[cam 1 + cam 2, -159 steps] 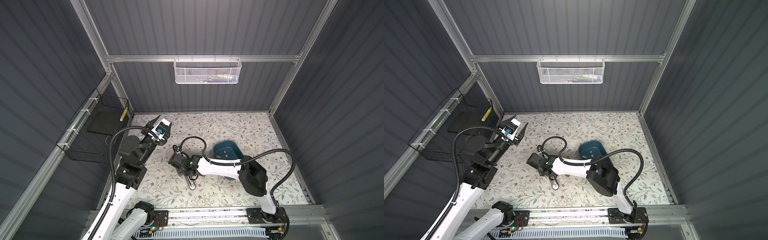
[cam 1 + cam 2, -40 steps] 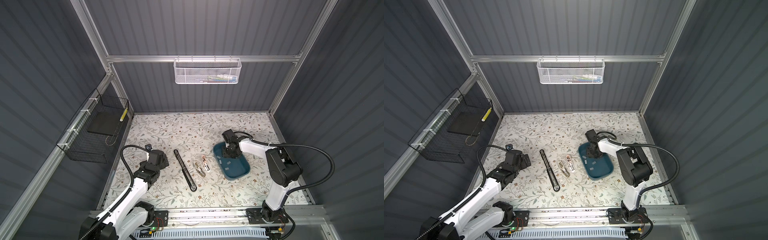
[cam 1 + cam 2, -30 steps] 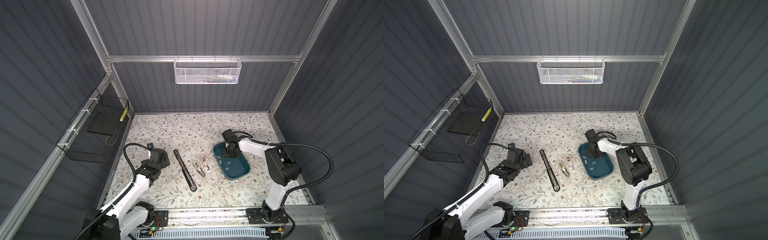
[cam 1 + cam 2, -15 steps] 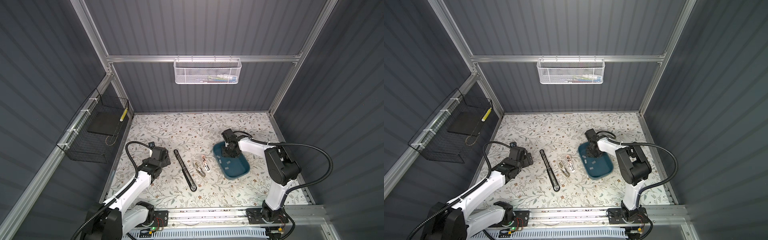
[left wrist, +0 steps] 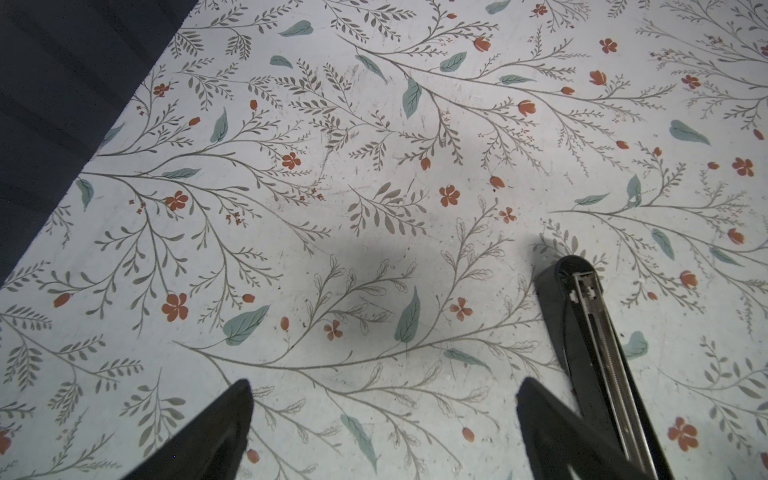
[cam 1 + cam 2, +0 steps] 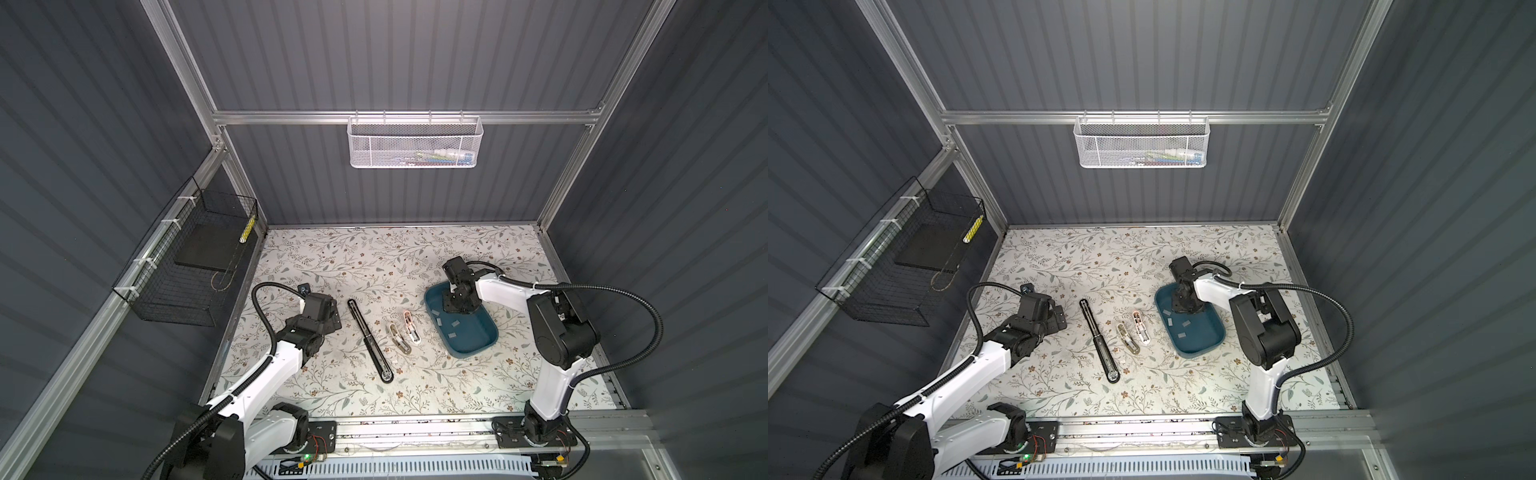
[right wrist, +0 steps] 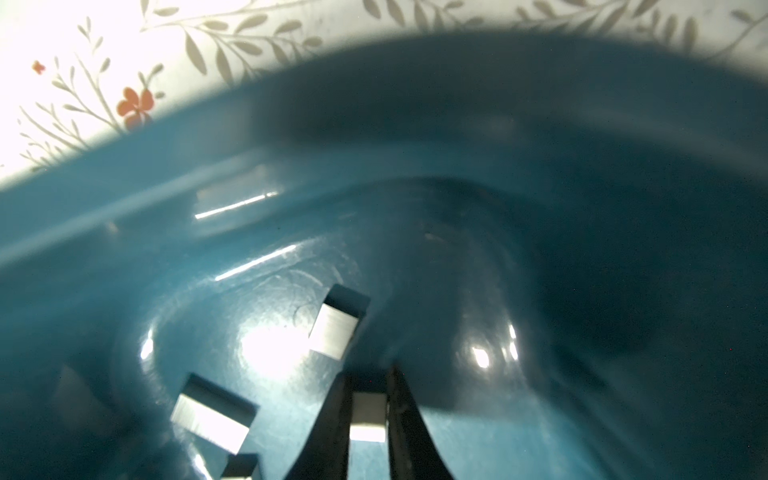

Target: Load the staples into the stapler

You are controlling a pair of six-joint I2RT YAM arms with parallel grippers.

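Pick stage; nothing was loaded yet.
One staple strip (image 7: 368,417) was between the closing jaws of the right gripper (image 7: 368,379) inside the teal tray (image 6: 478,338); the black stapler (image 6: 370,338) was laid open left of the tray, left gripper (image 5: 384,388) spread wide farther left.

far mat (image 6: 395,253) free; black stapler (image 6: 370,340), tray (image 6: 478,336) crowd middle.

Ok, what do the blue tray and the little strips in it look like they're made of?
The blue tray: probably glossy plastic, possibly glazed ceramic; its smooth teal wall throws sharp light streaks. The staple strips: likely metal, silver-grey with a fine lined sheen, glaring white where lit.
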